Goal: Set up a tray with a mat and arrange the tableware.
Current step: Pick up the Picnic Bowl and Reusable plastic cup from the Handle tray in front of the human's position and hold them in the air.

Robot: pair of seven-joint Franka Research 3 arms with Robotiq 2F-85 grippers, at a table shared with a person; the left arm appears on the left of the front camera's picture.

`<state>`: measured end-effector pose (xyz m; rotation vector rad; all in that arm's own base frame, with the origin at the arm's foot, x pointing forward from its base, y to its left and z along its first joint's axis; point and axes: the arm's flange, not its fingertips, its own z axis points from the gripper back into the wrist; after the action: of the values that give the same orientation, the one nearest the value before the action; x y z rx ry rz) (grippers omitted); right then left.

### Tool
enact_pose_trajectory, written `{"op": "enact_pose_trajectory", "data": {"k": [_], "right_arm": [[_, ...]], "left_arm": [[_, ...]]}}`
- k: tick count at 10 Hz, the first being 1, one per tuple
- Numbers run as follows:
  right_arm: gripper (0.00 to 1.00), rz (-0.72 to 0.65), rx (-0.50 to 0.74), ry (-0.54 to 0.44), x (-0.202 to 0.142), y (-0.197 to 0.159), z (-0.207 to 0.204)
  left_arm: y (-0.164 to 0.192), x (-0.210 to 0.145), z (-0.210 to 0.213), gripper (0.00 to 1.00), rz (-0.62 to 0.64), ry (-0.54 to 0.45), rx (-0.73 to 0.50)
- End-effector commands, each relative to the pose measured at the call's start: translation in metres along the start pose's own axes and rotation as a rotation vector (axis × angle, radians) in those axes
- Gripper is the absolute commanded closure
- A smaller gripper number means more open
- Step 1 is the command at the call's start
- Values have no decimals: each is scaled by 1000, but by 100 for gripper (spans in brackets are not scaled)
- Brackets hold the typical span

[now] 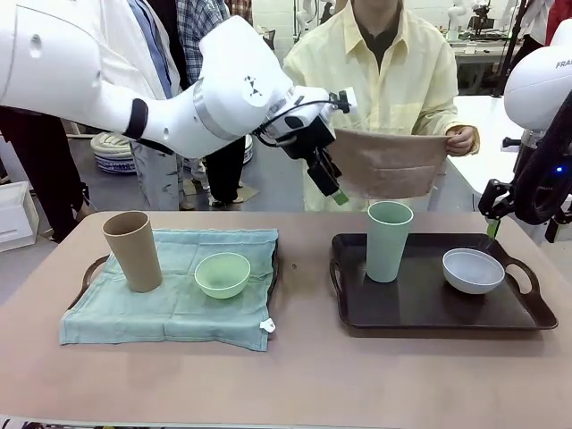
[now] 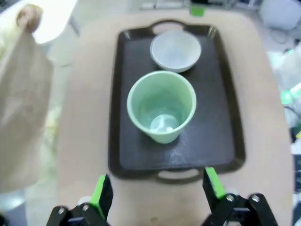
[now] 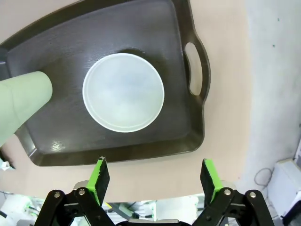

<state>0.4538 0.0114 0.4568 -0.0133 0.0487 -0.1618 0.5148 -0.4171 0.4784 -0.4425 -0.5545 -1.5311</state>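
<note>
- Left gripper (image 2: 156,190) is hovering with its fingers spread wide and nothing between them, higher than the pale green tumbler (image 1: 390,239) but off to its left.
- Right gripper (image 3: 155,178) is also hanging spread and empty, looking down on the whitish-blue bowl (image 3: 123,92).
- Tumbler and bowl are both sitting on the bare dark tray (image 1: 420,304) toward the right edge of the worktop (image 1: 295,375), tumbler upright, the two apart.
- Person at the far edge is holding a tan mat (image 1: 389,161) stretched between both hands, above and behind that tray.
- Toward the left edge, the other tray (image 1: 92,268) is already carrying a green mat (image 1: 170,308), with the tan tumbler (image 1: 132,250) and mint bowl (image 1: 222,273) standing on it.
- Judgement: the step in hand is looking like clearing the dark tray so the tan mat can go in.
- For the tumbler: coming straight down, straddling the wall below the rim, squeezing gently since thin plastic is likely flexing, lifting vertically.
- For the bowl: one finger inside and one outside the rim, on the side facing the tray handle and away from the tumbler.
- Risks: clipping the tumbler rim on descent and tipping it toward the bowl; the arms crowding each other over one tray; the left arm is sitting close to the held mat.
</note>
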Motion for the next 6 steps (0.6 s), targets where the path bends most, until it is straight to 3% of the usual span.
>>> {"op": "enact_pose_trajectory", "data": {"k": [1,3,4,6], "right_arm": [[0,20,7,8,6,-5,1],[0,17,74,-3,2,-5,6],[0,-1,8,5,2,-7,-2],[0,-1,8,5,2,-7,-2]], "left_arm": [[7,-15,-4,0,-42,-45,-106],[7,-22,-4,0,-26,-17,-108],[3,-13,-18,0,-34,-20,-89],[3,-13,-18,0,-34,-20,-89]]}}
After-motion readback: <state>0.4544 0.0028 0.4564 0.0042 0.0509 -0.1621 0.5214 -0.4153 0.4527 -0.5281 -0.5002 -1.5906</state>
